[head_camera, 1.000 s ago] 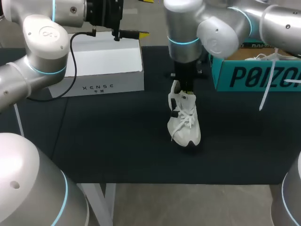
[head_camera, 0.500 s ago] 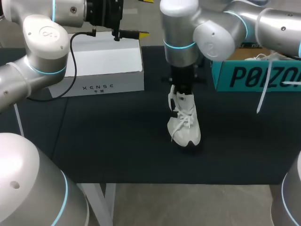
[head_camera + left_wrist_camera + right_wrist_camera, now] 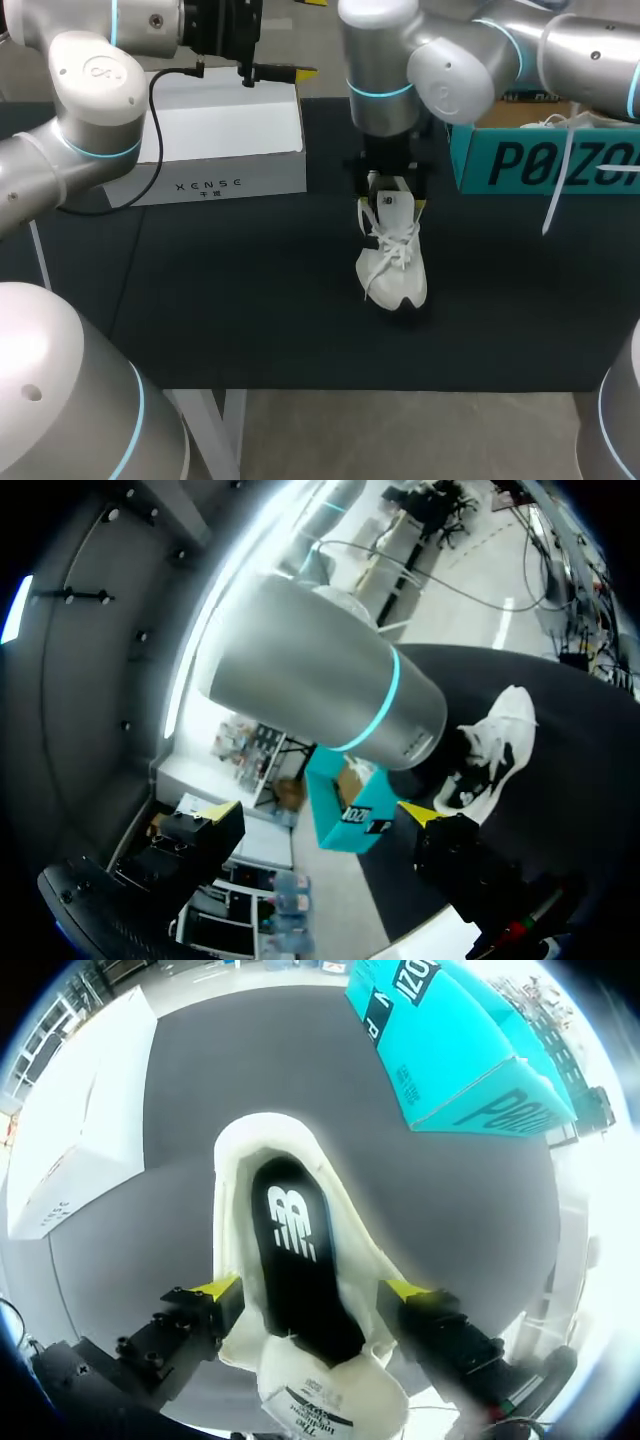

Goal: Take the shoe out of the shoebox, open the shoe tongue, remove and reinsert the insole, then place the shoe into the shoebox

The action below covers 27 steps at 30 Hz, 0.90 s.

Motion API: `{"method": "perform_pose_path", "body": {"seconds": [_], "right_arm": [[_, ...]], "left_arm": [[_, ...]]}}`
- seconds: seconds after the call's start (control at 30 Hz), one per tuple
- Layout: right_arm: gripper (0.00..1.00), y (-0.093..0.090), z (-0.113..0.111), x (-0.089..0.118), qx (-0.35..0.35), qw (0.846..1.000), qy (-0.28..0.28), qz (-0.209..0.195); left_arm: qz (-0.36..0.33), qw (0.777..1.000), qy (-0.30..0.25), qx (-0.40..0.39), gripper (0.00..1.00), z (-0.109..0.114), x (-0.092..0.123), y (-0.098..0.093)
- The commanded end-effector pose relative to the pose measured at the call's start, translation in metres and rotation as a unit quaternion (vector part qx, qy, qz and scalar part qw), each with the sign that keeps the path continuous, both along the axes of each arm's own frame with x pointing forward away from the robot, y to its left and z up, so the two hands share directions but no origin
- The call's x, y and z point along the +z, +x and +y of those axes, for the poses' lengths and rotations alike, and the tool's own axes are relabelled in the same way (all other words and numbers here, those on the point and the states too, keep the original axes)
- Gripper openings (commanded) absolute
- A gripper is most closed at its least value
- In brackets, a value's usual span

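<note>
With the shoe [image 3: 392,262] on the table [image 3: 250,300] left of the shoebox [image 3: 540,160], the right gripper [image 3: 310,1290], fingers [image 3: 215,1288] spread astride its collar, should probably shift so one finger dips inside to pinch the insole [image 3: 300,1250].

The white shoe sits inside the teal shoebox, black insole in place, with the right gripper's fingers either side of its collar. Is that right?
No. The head view shows the white shoe standing on the black mat, outside the teal shoebox. The rest holds: the black insole is in place, and the right gripper has a finger either side of the collar.
</note>
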State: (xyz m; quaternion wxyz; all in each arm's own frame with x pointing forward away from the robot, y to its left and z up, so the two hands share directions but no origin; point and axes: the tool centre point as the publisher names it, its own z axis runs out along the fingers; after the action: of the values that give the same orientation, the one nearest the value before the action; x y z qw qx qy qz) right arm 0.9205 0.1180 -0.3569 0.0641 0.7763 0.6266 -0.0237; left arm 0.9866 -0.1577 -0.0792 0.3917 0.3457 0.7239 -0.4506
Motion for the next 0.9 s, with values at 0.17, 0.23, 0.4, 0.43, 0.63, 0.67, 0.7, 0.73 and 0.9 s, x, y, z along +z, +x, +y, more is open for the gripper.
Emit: {"method": "perform_pose_path", "body": {"seconds": [0.17,0.23,0.4,0.43,0.63,0.67,0.7,0.73,0.9], "right_arm": [[1.00,-0.002,0.000,0.007,0.003,1.000,0.001,-0.004],[1.00,-0.004,0.000,0.008,0.003,1.000,-0.001,-0.002],[1.00,-0.009,-0.003,0.012,-0.001,1.000,-0.008,-0.001],[1.00,-0.010,-0.004,0.013,-0.002,1.000,-0.008,0.000],[1.00,-0.014,-0.003,0.016,-0.009,1.000,-0.009,0.012],[1.00,-0.015,-0.003,0.016,-0.009,1.000,-0.008,0.012],[1.00,-0.016,-0.002,0.017,-0.009,1.000,-0.009,0.012],[1.00,-0.016,-0.002,0.016,-0.009,1.000,-0.008,0.012],[1.00,-0.022,0.001,0.015,-0.010,1.000,-0.012,0.023]], "left_arm": [[0.000,1.000,0.001,0.000,1.00,-0.001,0.000,0.001],[0.000,1.000,0.001,0.000,1.00,-0.001,0.000,0.001],[0.000,1.000,0.001,0.000,1.00,-0.001,0.000,0.001],[0.000,1.000,0.001,0.000,1.00,-0.001,0.000,0.001],[0.000,1.000,0.001,0.000,1.00,-0.001,0.000,0.001],[0.000,1.000,0.001,0.000,1.00,-0.001,0.000,0.001],[0.000,1.000,0.001,0.000,1.00,-0.001,0.000,0.001],[0.000,1.000,0.001,0.000,1.00,-0.001,0.000,0.001],[0.000,1.000,0.001,0.000,1.00,-0.001,0.000,0.001]]}}
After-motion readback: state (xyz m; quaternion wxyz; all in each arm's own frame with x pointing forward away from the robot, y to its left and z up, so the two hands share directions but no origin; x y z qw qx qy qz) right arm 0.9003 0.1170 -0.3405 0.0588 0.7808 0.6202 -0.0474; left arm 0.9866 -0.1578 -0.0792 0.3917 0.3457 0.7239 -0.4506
